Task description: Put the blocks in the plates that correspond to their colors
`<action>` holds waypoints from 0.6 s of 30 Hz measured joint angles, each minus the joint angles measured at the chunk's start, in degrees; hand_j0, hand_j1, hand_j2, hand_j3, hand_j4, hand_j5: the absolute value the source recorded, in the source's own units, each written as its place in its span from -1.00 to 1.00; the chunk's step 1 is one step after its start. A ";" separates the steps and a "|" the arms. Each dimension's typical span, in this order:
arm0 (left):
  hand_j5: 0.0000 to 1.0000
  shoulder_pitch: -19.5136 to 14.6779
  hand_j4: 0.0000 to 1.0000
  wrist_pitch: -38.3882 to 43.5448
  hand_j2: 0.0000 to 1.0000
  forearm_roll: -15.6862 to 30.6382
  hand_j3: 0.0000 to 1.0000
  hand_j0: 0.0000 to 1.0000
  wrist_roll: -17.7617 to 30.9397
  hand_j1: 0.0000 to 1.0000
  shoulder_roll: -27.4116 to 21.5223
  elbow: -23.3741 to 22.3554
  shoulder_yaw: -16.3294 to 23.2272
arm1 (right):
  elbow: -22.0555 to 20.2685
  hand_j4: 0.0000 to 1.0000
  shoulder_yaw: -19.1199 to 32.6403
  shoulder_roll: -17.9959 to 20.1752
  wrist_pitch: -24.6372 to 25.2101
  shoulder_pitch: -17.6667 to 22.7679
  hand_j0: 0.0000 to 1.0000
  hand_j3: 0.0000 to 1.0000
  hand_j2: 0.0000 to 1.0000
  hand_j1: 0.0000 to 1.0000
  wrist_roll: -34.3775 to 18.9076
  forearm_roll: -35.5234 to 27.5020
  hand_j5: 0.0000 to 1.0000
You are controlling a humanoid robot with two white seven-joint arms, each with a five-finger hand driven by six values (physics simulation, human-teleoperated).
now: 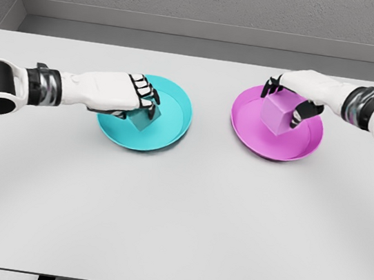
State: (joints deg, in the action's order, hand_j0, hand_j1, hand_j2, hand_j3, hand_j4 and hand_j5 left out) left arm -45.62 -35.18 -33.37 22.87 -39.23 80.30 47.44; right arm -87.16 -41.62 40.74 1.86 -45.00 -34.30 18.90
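the left hand (134, 98) reaches in from the left edge and sits over the teal plate (176, 121), its dark-tipped fingers (145, 87) curled down around a teal block (143, 117). the block shows just below and to the right of the palm, inside the plate's bowl, partly hidden by the fingers; whether it rests on the plate's floor or hangs just above it cannot be told.

the right hand (292, 99) comes in from the right edge and hovers over the pink plate (248, 124). its fingers wrap the top and right side of a pink block (276, 115), which stands tilted, one corner pointing toward the viewer, within the plate's rim. contact between this block and the plate is also unclear.

the two plates lie side by side, apart, on the far half of a white table (175, 222), teal on the left, pink on the right. a grey wall (206, 3) runs behind the table.
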 measured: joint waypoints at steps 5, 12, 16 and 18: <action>0.76 -0.09 0.76 0.05 0.76 -0.20 0.76 0.76 0.01 0.76 1.34 -1.34 -0.01 | 1.90 1.00 -0.83 -0.98 0.05 0.00 1.00 1.00 1.00 1.00 0.05 0.01 1.00; 1.00 -1.32 1.00 0.08 1.00 -0.13 1.00 1.00 -0.03 1.00 2.79 -3.58 0.63 | 2.33 1.00 -0.96 -1.29 0.01 0.00 1.00 1.00 1.00 1.00 0.09 0.03 1.00; 1.00 -2.28 1.00 0.08 1.00 0.53 1.00 1.00 -0.20 1.00 2.78 -3.99 0.74 | 2.24 1.00 -0.94 -1.25 -0.06 0.00 1.00 1.00 1.00 1.00 0.09 0.05 1.00; 1.00 -2.29 1.00 0.08 1.00 1.13 1.00 1.00 -0.32 1.00 2.04 -3.74 0.75 | 1.92 1.00 -0.78 -1.09 -0.24 0.00 1.00 1.00 1.00 1.00 0.09 0.11 1.00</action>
State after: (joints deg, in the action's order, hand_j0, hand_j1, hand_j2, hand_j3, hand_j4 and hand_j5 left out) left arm -47.90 -35.10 -32.24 22.55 -37.19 76.55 48.18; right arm -85.24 -42.41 39.65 1.63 -45.00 -34.21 19.01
